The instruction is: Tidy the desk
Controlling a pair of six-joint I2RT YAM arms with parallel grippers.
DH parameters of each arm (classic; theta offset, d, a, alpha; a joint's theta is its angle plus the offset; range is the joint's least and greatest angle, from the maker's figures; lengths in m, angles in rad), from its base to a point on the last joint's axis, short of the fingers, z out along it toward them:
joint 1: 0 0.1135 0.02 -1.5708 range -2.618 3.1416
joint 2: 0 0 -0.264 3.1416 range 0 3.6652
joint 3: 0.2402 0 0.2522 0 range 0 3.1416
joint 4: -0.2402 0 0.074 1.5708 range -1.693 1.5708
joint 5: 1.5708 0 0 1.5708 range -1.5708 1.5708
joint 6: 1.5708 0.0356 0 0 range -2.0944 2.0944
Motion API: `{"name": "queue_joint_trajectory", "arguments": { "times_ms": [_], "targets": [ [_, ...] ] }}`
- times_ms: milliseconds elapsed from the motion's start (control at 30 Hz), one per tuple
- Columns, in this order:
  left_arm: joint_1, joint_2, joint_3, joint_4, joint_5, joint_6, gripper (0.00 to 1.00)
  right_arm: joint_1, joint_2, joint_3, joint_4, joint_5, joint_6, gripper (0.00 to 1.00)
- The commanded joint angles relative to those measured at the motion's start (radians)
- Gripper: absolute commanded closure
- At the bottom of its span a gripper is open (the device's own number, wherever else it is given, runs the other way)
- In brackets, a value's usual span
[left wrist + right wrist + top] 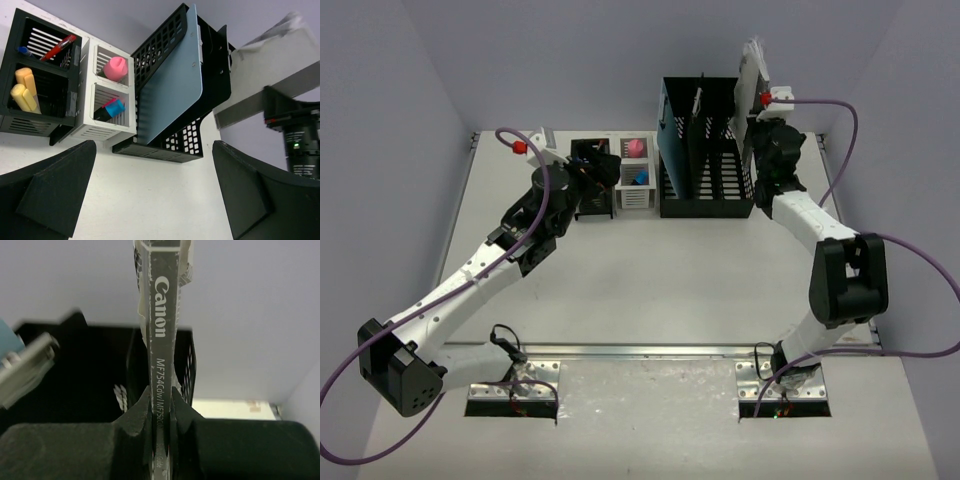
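The desk (650, 290) is a white tabletop between pale lilac walls. My right gripper (761, 135) (161, 407) is shut on the spine of a thin grey Canon guide booklet (161, 320) (754, 68). It holds the booklet upright above the right end of the black mesh file rack (705, 150) (90, 375). My left gripper (603, 165) (152, 192) is held open, nearly level, above the desk near the small organizers, with nothing between its fingers. A light blue folder (172, 85) stands in the rack.
A black pen holder (40, 110) with yellow highlighters (22, 92) and a red pen (59, 47) stands at the back left. Beside it is a white two-cell box (100, 127) with a pink item (116, 68). A metal rail (650, 351) runs along the near edge.
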Motion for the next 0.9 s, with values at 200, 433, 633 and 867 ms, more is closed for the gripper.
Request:
{"name": "queue_joint_trajectory", "arguments": {
  "times_ms": [200, 433, 633, 867],
  "targets": [
    [0.014, -0.001, -0.003, 0.049, 0.009, -0.007, 0.0, -0.004, -0.028, -0.071, 0.043, 0.044, 0.01, 0.99],
    [0.013, 0.002, -0.006, 0.05, 0.009, -0.005, 0.0, -0.004, -0.001, -0.08, 0.057, 0.034, 0.006, 0.99],
    [0.014, 0.011, 0.0, 0.052, 0.008, -0.002, 0.0, -0.004, 0.047, -0.019, 0.087, 0.028, 0.004, 0.99],
    [0.019, 0.03, 0.005, 0.05, 0.009, -0.001, 0.0, -0.004, 0.108, -0.003, 0.175, 0.009, -0.005, 0.99]
  ]
}}
